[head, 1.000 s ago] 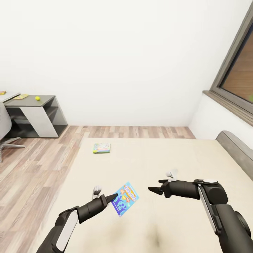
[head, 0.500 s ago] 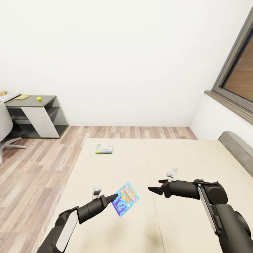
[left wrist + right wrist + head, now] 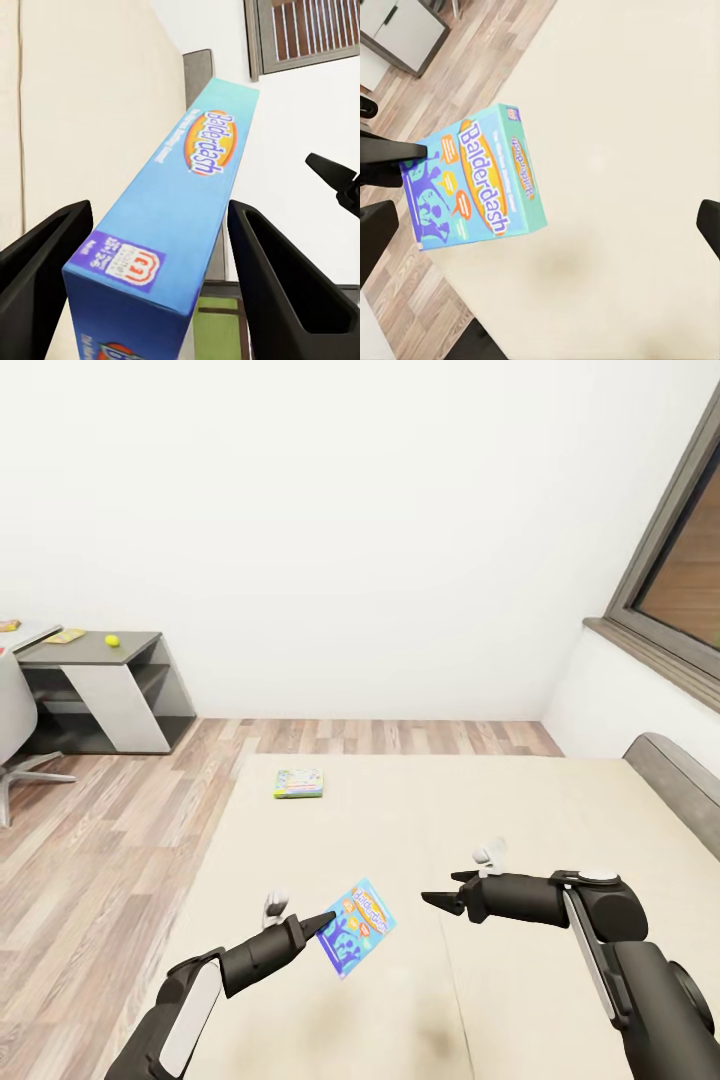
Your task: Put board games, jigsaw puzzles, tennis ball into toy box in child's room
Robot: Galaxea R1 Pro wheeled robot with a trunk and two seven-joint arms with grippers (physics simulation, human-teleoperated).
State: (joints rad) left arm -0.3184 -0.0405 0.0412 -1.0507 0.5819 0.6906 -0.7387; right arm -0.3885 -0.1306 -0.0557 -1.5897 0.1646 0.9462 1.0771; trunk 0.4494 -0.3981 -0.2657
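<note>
Holding a blue "Balderdash" board game by one lower corner, the left gripper has its two dark fingers clenched on either side of the box, which hangs tilted in the air above the near part of the bed. In the right wrist view the box's printed face and teal side show with the cream bedding beneath it and the wood floor beyond the bed's left edge. The right gripper hovers just right of the box, apart from it, with its jaws spread and nothing between them.

A second board game, green and white, lies flat near the far left corner of the bed, just inside the bed's edge and well apart from both grippers. The bedding between it and the held box is bare, and so is the wide stretch toward the right, up to the grey headboard under the window.

At far left stands the low dark-grey table against the white wall, with the tennis ball on its top near the far edge and a flat yellow jigsaw puzzle just left of it. A pale chair stands at the left edge of the head view, near the table. Open plank floor runs between the bed's left edge and the table.
</note>
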